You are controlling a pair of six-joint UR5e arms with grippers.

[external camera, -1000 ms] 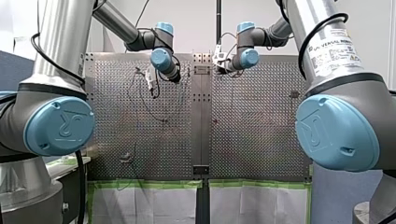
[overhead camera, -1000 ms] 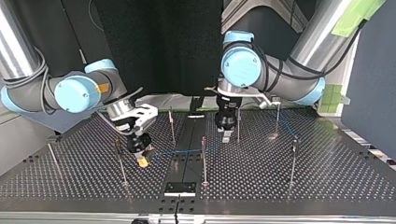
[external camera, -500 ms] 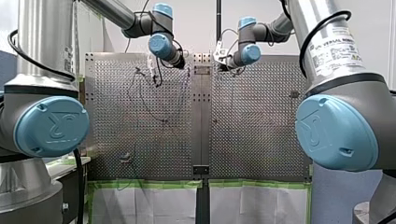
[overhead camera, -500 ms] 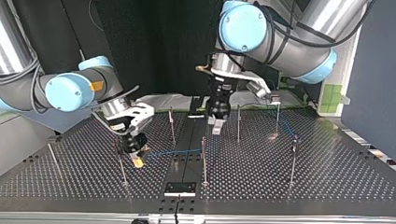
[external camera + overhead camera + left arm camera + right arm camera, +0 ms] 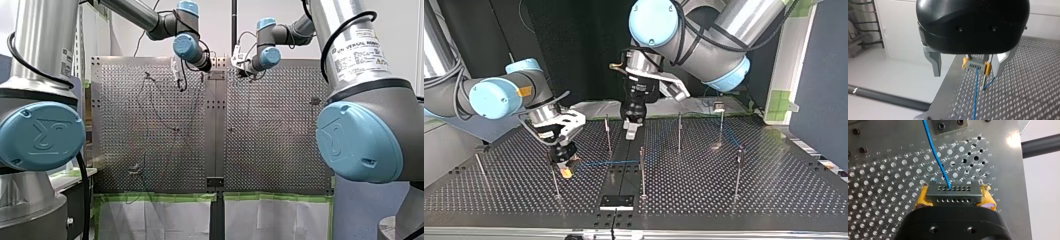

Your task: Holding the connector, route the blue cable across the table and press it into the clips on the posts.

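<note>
Top view, left: my right gripper [image 5: 566, 171], yellow pads clamped on the grey connector [image 5: 953, 193], low over the perforated table [image 5: 734, 200]. Blue cable [image 5: 609, 162] runs rightward from it to a centre post [image 5: 642, 170]. My left gripper [image 5: 630, 132] hangs above the centre strip [image 5: 623, 172], fingers apart, empty

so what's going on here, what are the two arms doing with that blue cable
The grey connector is gripped in my right tool, low over the perforated table. The blue cable trails from it across toward a post near the table's middle. Whether it sits in a clip there I cannot tell. Meanwhile my left tool hangs open and empty above the centre strip.
</note>
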